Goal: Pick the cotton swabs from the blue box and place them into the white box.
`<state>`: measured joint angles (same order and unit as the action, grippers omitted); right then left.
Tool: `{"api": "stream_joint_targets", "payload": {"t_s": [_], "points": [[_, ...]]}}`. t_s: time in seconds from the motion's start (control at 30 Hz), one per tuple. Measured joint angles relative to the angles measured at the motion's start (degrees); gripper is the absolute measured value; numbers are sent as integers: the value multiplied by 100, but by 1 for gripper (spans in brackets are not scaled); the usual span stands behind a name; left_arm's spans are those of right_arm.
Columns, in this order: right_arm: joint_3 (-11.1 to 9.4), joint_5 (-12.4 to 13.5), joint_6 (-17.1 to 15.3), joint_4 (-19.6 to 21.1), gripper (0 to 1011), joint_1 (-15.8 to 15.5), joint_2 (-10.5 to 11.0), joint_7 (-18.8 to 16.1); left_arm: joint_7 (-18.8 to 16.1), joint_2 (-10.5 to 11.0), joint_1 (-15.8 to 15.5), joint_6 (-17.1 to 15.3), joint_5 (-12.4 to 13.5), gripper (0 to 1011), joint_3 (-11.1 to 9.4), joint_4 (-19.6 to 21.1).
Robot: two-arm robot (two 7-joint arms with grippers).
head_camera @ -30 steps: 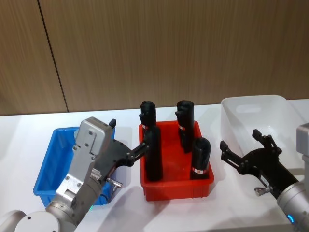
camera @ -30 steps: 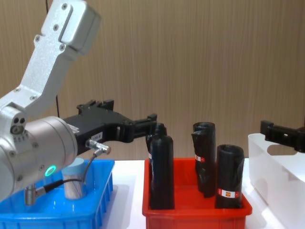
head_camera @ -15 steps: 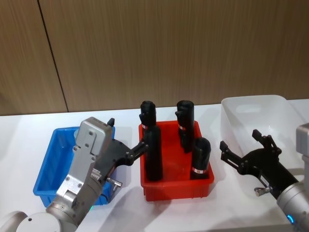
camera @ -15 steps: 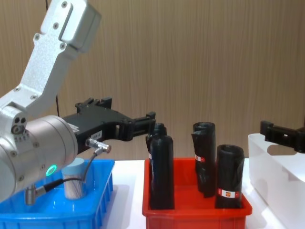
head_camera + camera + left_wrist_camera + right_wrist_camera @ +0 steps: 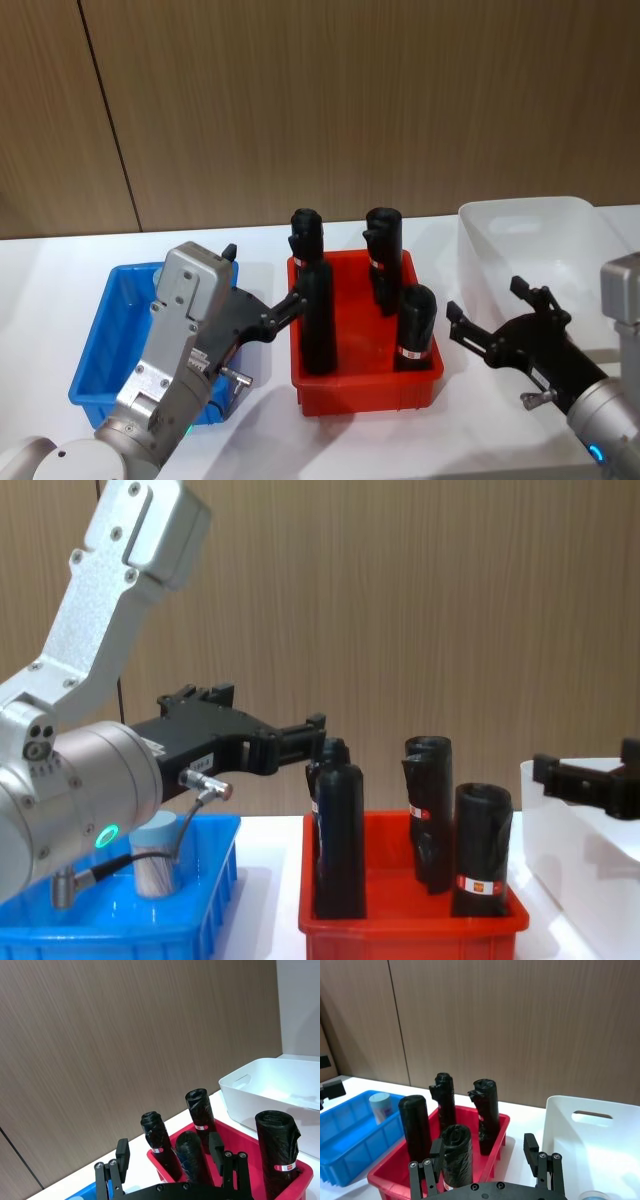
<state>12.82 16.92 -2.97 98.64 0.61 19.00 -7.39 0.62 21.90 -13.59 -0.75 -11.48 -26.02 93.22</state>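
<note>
Both pincers (image 5: 262, 292) (image 5: 485, 317) hover, spread.

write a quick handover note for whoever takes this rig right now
Left gripper: open, holding nothing, above the shallow bright blue plastic bin, pointing toward the red bin.
Right gripper: open, holding nothing, beside the translucent white plastic bin.
Done: one pale blue lidded swab jar appears to lie in the white bin.
Left: one clear swab jar with a pale blue lid stands in the blue bin; move it across. Leave the black rolls.
</note>
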Motion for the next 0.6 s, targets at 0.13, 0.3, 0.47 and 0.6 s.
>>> {"api": "stream_joint_targets", "payload": {"t_s": [0.13,0.3,0.47,0.6], "points": [[1,8,-58,-182,1002,116,-27,-236,0,0,0,-1,0,1004,0,-1],[13,1,-99,-357,1002,237,-61,-465,0,0,0,-3,0,1004,0,-3],[53,-64,-133,-721,1002,499,-156,-808,1,0,0,-5,0,1004,0,-5],[74,-122,-134,-913,1001,639,-213,-949,1,0,0,-5,0,1004,0,-5]]}}
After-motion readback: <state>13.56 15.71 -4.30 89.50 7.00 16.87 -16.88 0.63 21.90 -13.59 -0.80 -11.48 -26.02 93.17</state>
